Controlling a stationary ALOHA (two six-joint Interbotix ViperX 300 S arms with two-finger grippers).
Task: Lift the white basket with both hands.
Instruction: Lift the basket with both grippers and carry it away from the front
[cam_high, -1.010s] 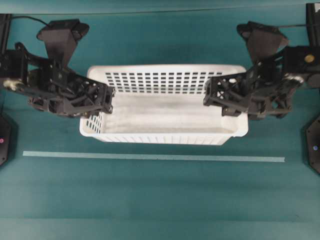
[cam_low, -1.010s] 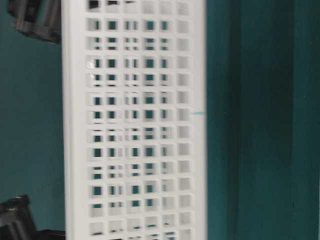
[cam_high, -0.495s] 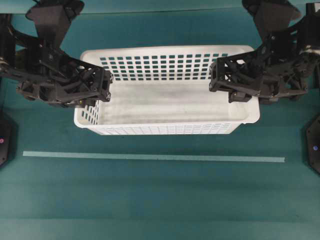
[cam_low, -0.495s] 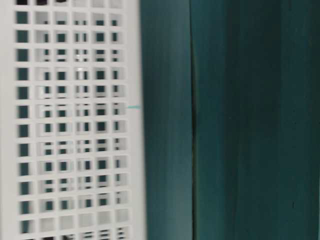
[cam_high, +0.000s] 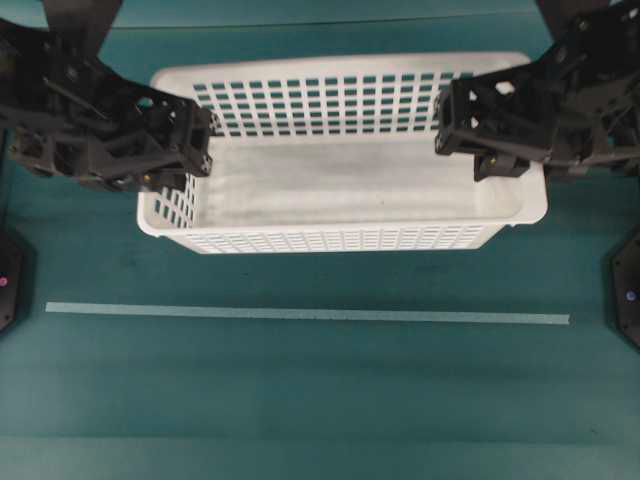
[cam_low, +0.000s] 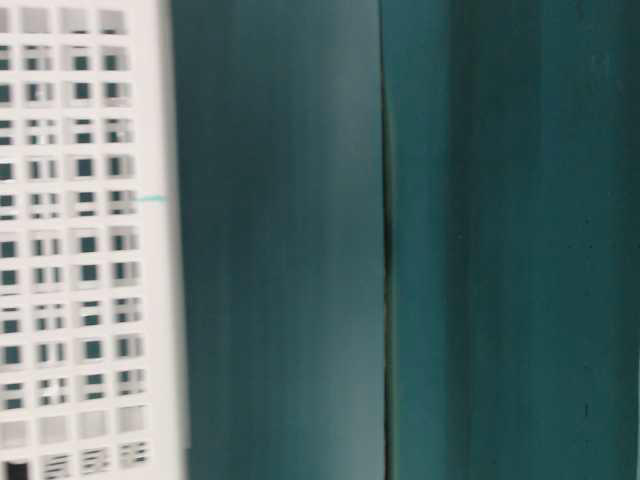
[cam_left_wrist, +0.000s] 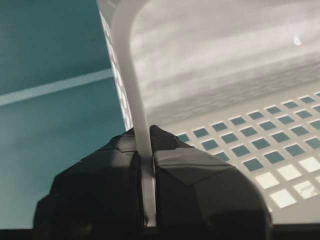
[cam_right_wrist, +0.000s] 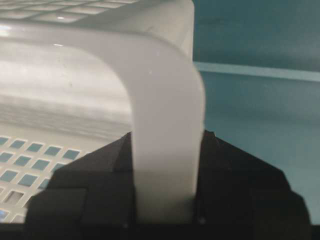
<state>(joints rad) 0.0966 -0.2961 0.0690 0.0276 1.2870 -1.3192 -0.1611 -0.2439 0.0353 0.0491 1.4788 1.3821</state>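
Between both end effectors: large rectangular white plastic basket (cam_high: 340, 190) with rounded rim and slotted walls, carried above the teal worktop (cam_high: 320, 390), long axis left to right in the overhead view.
Left end effector (cam_high: 195, 150): clenched on the thin left end wall; rim edge pinched between the dark pads (cam_left_wrist: 195, 170) in the wrist view.
Right end effector (cam_high: 455, 135): grasping the broad curved rim at the right end, jaws wider apart to suit it.
Basket attitude: near level; near wall and pale tape strip (cam_high: 300, 314) well apart.
Risk, tilt: uneven rise of the two arms likely to tip or twist the basket.
Risk, slip: smooth plastic, narrow pinch on left wall; probable slide-out under a jerk.
Risk, flex: arms pulling apart or pushing together likely to bow the walls and loosen a hold.
Table-level view: blurred; only slotted wall at left edge legible.
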